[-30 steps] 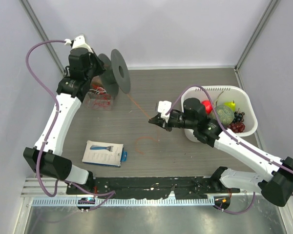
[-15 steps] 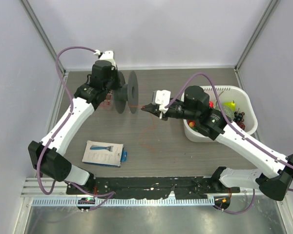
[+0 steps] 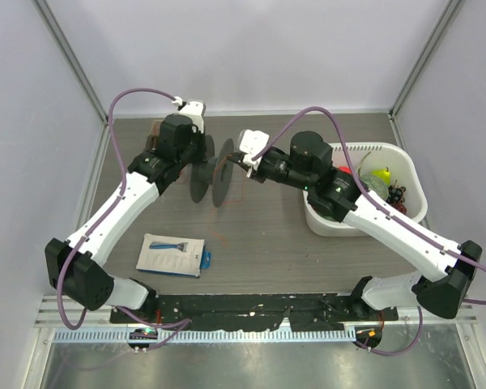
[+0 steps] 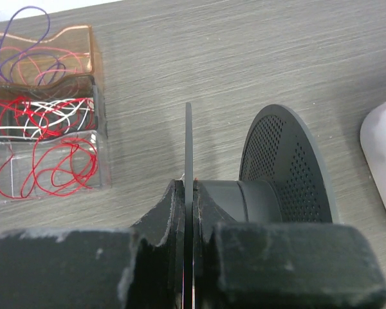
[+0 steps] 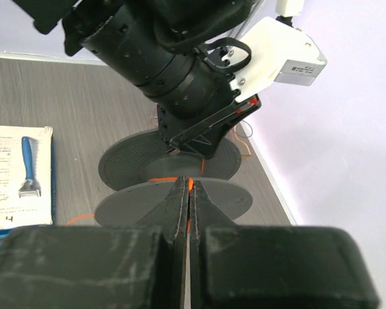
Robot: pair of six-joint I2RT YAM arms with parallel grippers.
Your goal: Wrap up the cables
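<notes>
- Top view: the left arm has swung in from the far-left corner, and the spool point(image 3: 211, 173) now hangs over the middle back of the worktop point(image 3: 292, 251).
- The right tool point(image 3: 245, 160) has come up from mid-worktop to sit just beside the spool's near disc.
- A second ago a long orange run of cable point(image 5: 188, 183) stretched between them. That gap is all but closed, and the strand can be seen from up here, running over the near disc.
- The left tool point(image 3: 196, 162) is up against the spool's far disc. The razor pack point(image 3: 172, 254) and fruit basket point(image 3: 405, 217) haven't budged.
- Left wrist: the left tool point(image 4: 188, 190) is clamped hard on the spool's thin flange point(image 4: 188, 145), seen edge on, with the hub and perforated disc to its right.
- Beyond it, the clear box point(image 4: 96, 138) still holds a tangle of red and whitish cables point(image 4: 48, 170), so there's plenty left unwound.
- Right wrist: the right tool point(image 5: 188, 187) is closed with the orange cable pinched at its tips, right at the spool's rim.
- There's orange on the hub between the two discs, and a short tail lies on the worktop near the pack.
- My read is that the slack has been drawn in and the strand is now held tight at the hub, so a turn can be laid on.
- The risk is that such a short, fine strand could slip the pinch or ride off the flange.
</notes>
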